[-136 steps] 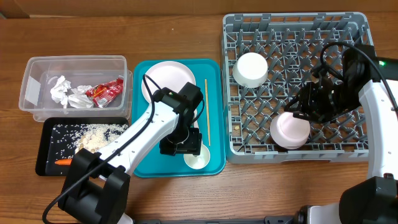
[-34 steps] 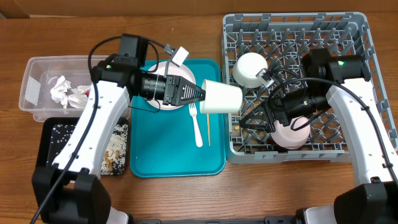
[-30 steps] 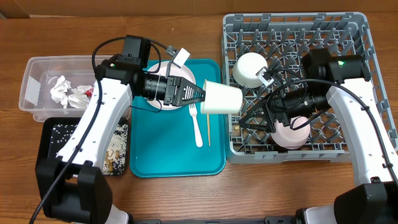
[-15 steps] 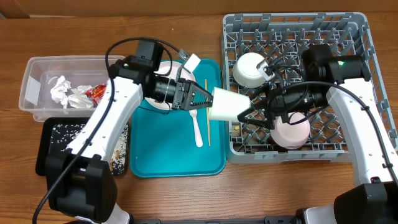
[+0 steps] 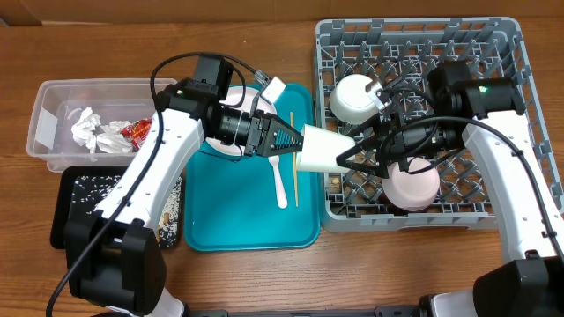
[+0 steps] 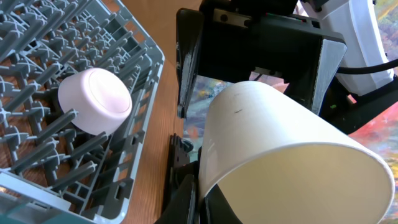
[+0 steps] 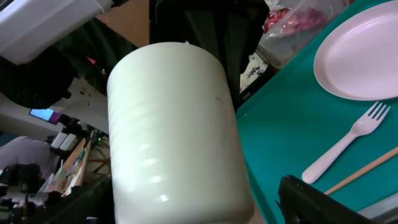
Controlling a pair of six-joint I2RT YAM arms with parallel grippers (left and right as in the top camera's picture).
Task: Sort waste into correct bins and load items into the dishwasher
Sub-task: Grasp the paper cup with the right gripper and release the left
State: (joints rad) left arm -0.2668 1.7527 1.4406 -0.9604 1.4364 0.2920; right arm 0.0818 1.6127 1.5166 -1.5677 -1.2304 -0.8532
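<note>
My left gripper pinches the rim of the white cup, which lies on its side in the air. A second ago the cup hung over the teal tray. Now it has moved right, and its bottom is at the left edge of the grey rack. The fork and stick lie on the tray as before. My right gripper has come in, fingers spread wide on both sides of the cup's bottom. A white bowl and a pinkish bowl sit in the rack.
</note>
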